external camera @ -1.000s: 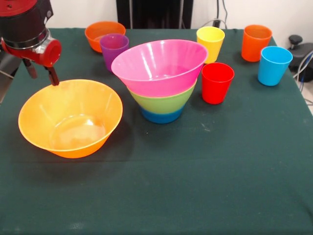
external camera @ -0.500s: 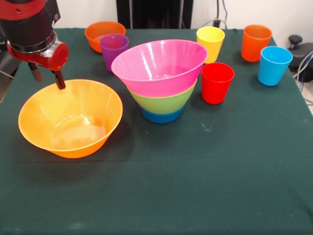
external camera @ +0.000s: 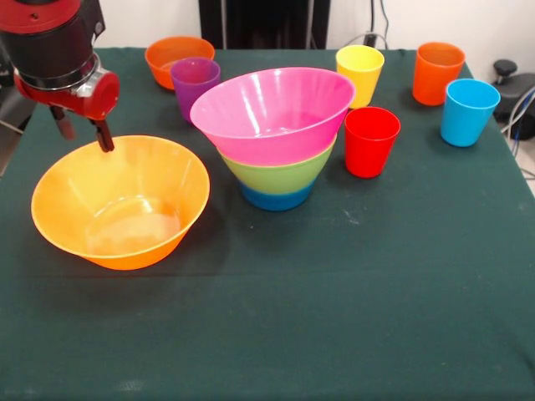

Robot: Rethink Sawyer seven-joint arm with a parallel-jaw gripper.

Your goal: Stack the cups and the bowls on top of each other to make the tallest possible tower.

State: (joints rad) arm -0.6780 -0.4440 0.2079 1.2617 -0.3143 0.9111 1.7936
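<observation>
Because the large orange bowl [external camera: 120, 202] looks light, stiff and glossy, its thin rim is probably the best hold, though it may slip. It sits apart from the tower [external camera: 274, 134]; the gripper [external camera: 84, 134] hangs spread at its far rim, one finger inside. No writing is readable anywhere.

Glossy translucent plastic big orange bowl [external camera: 119, 203] at 9 o'clock, shiny smooth plastic pink bowl [external camera: 272, 113] over green bowl [external camera: 277, 175] and blue bowl [external camera: 277, 200], smooth plastic red cup [external camera: 371, 141] and purple cup [external camera: 195, 86], matt dark green cloth on the worktop [external camera: 334, 317], glossy red robot wrist casing [external camera: 84, 90] at 10 o'clock.
</observation>
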